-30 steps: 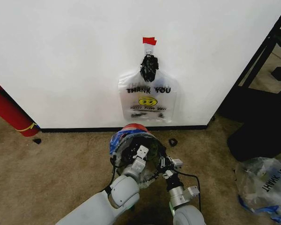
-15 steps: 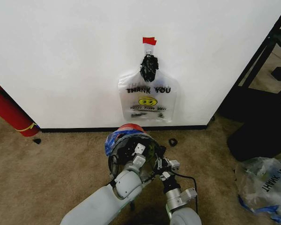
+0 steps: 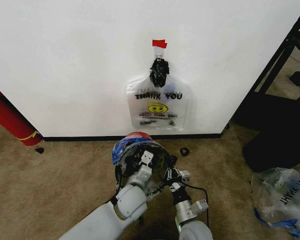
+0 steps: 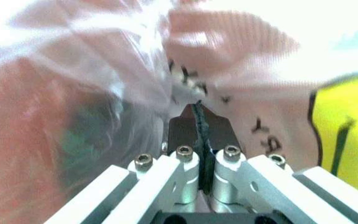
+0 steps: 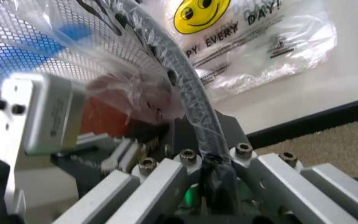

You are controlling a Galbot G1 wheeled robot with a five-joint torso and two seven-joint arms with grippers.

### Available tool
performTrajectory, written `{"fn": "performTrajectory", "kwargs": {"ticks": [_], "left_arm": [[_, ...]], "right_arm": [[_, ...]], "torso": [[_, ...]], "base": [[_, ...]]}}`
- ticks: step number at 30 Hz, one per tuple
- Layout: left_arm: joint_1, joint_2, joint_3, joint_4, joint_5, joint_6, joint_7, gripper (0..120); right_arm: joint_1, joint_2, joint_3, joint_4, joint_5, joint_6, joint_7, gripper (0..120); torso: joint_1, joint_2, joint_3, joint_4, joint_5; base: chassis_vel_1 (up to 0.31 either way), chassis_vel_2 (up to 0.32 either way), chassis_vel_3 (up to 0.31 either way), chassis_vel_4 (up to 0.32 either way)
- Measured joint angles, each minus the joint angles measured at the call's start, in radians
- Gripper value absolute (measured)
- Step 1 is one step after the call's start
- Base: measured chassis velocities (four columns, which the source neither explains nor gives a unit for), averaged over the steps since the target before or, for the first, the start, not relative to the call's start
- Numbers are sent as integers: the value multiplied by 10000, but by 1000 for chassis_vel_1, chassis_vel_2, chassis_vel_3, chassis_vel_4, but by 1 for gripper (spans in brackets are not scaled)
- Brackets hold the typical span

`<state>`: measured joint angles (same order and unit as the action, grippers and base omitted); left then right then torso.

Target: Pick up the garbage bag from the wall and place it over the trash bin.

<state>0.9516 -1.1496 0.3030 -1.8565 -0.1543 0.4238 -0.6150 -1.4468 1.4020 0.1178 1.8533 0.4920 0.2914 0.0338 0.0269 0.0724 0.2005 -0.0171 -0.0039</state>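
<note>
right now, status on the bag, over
Left gripper shut on bag at bin. Right gripper pinching bag at bin rim. Bag draped over bin. Second bag hangs on wall, out of the way.

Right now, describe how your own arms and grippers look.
Both arms have smooth light grey shells. A black cable loops beside the right arm. The left gripper has silver metal bars with round bolts and dark fingertips. The right gripper has the same silver bars and bolts.

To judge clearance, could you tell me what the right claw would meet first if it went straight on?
Probably the trash bin's black mesh rim, which the right claw is shut on. Beyond lies the wall; depth is unclear.
</note>
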Motion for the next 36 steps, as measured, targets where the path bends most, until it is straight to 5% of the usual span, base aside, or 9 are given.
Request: {"fn": "performTrajectory", "kwargs": {"ticks": [7,26,36], "left_arm": [[53,-405,-543,316,576,-737,62,0],[-442,-694,-865,1836,846,-944,278,0],[-346,-192,-875,1266,602,-946,699,0]], "right_arm": [[-95,-54,-73,137,451,-239,249,0],[-460,-257,-461,625,890,-307,-450,0],[-188,-11,-370,287,976,-122,-643,0]], "torso": [[0,0,0,-1,1],[0,0,0,-1,0],[0,0,0,0,-12]], "base": [[0,0,0,0],[0,0,0,0],[0,0,0,0]]}}
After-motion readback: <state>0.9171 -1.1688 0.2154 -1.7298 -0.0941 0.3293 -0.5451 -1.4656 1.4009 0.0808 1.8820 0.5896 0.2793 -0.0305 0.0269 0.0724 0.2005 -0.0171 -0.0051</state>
